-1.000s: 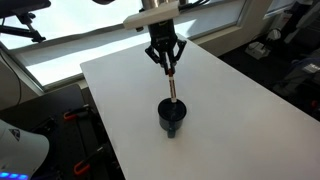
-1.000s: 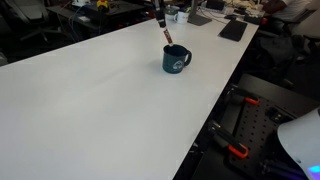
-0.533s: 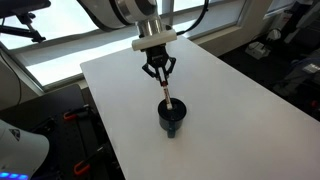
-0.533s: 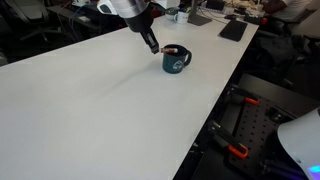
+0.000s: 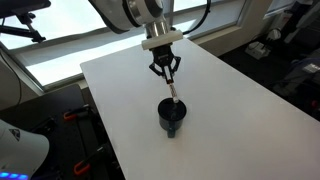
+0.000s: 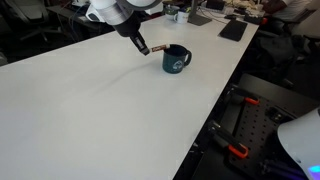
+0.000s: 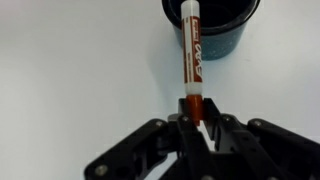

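Claw (image 7: 195,118) of matte black metal, its fingers pinched on the dark red end of a slim cylindrical marker (image 7: 190,45). Just beyond, the marker's white barrel ends over the mouth of a round, glossy dark-blue mug (image 7: 228,35) on a smooth white table (image 7: 70,70).

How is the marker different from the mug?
The marker is long, thin and red-and-white; the mug is round, wide and dark blue. The marker hangs tilted in the claw; the mug stands upright on the white table.
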{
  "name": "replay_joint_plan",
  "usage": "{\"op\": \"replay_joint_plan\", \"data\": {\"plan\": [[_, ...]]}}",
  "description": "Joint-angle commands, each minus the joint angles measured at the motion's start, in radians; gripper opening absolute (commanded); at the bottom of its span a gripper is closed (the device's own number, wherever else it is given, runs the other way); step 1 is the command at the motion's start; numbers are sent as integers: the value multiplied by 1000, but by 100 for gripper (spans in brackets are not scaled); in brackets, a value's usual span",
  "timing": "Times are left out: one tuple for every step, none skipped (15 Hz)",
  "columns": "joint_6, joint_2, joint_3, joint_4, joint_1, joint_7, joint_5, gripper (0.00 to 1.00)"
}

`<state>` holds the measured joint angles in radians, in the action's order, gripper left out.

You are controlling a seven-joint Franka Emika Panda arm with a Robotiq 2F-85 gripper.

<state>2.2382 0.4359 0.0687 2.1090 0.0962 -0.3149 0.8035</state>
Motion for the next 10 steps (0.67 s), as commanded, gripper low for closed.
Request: {"op": "replay_joint_plan", "data": {"plan": [[-82, 50, 6, -86, 29, -18, 14, 5], [-97, 61, 8, -103, 37, -20, 20, 5], [-115, 71, 9, -119, 50, -16, 32, 5], [-132, 81, 10, -133, 63, -11, 45, 5], [-148, 92, 11, -147, 76, -7, 63, 5], [-164, 103, 13, -160, 87, -8, 78, 5], [-179, 117, 16, -175, 96, -11, 91, 5], [-191, 131, 19, -189, 102, -17, 100, 5], [-199, 146, 24, -203, 102, -33, 106, 5], [-202, 160, 27, -214, 101, -41, 112, 5]]}}
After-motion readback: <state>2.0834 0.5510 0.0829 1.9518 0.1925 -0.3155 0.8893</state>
